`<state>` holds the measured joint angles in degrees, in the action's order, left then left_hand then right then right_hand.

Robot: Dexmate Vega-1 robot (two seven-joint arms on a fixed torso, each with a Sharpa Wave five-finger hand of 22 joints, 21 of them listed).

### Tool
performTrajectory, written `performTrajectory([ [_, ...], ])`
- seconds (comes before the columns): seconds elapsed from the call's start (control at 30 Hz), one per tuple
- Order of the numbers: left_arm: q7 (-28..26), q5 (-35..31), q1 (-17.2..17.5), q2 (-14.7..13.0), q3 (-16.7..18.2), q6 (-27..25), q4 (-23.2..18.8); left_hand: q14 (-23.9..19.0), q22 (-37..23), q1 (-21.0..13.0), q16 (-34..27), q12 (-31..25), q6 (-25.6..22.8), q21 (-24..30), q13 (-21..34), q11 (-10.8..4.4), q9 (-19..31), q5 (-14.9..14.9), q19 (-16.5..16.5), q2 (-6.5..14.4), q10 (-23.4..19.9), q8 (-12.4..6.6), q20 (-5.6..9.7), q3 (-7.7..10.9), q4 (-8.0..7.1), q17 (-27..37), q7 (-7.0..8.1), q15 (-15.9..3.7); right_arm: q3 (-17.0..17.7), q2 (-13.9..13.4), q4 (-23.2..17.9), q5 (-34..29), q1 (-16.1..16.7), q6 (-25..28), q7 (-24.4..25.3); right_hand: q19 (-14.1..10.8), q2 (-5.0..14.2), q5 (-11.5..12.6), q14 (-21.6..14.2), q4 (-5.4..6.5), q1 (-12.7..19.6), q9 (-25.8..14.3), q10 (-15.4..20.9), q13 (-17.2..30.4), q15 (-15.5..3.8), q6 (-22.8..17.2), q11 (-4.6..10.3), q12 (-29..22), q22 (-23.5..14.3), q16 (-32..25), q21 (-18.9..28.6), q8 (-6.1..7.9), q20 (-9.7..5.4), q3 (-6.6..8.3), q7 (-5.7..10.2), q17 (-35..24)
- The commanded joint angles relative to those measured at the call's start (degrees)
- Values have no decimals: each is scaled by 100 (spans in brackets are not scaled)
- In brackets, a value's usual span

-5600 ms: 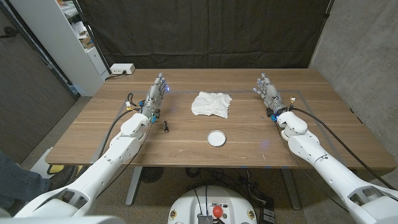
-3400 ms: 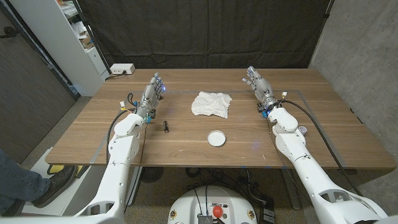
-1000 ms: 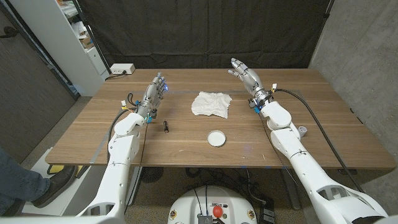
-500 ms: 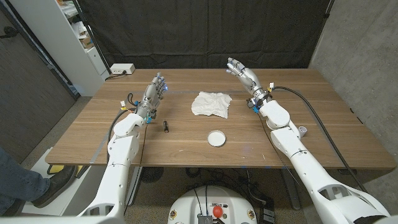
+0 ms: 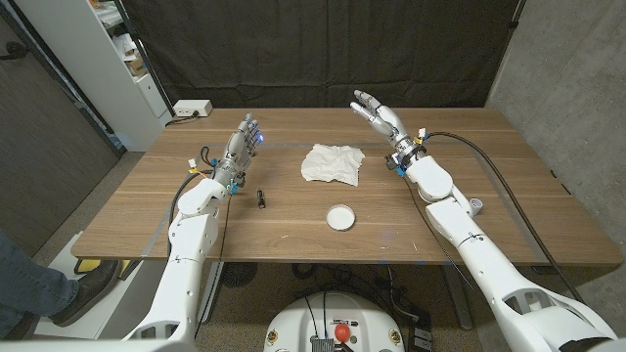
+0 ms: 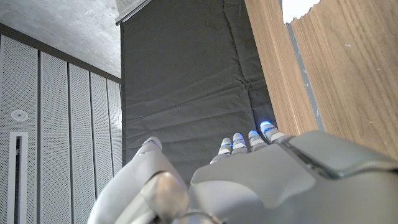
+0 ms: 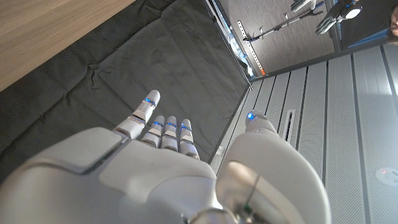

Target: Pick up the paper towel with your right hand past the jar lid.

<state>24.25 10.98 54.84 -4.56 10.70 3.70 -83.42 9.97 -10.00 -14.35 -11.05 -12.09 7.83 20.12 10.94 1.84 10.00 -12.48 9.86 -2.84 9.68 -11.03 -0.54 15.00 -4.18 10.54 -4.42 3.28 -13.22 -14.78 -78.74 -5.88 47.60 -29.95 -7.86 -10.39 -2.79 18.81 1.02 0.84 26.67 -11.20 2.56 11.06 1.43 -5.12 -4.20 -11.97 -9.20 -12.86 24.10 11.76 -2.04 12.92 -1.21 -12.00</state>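
Wooden table [image 5: 293, 230], crumpled paper towel [image 5: 333, 162], right hand [image 5: 382, 119] raised, empty, fingers spread, palm hidden.

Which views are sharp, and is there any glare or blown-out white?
Head view: sharp and evenly lit, with soft shadows under the paper towel and jar lid, neither blown out. Left wrist view: the towel corner clips to pure white; the left hand is soft, close to the lens. Right wrist view: the right hand is slightly soft.

Plenty of bare wood between the right hand [image 5: 378, 111] and the paper towel [image 5: 333, 162], nothing sitting in that gap. The jar lid [image 5: 340, 216] lies nearer the robot, and that small dark thing [image 5: 261, 198], maybe a marker, is off to the left, both well clear.
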Motion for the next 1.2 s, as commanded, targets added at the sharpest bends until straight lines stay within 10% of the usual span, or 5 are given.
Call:
performTrajectory([
  [0.03,21,16,-1,14,-20,35,30,185,-15,-13,-31,-25,-23,-13,4,35,17,19,688,64,-1,0,-24,2,38,10,-2,13,-85,-136,-130,-557,28,38,338,-40,2,26,28,-47,88,-7,-9,13,-12,-13,5,5,-16,5,-28,-5,27,28,23,5],
  [1.2,-42,-52,58,-6,-97,-44,-124,166,-18,-15,-27,-17,-48,-76,4,44,17,42,665,84,-6,6,-44,-12,60,11,7,11,-395,-512,-393,-1824,-143,210,820,-72,3,41,33,-132,203,-7,-13,15,-53,-8,39,18,-17,29,-142,-15,10,45,52,9],
])
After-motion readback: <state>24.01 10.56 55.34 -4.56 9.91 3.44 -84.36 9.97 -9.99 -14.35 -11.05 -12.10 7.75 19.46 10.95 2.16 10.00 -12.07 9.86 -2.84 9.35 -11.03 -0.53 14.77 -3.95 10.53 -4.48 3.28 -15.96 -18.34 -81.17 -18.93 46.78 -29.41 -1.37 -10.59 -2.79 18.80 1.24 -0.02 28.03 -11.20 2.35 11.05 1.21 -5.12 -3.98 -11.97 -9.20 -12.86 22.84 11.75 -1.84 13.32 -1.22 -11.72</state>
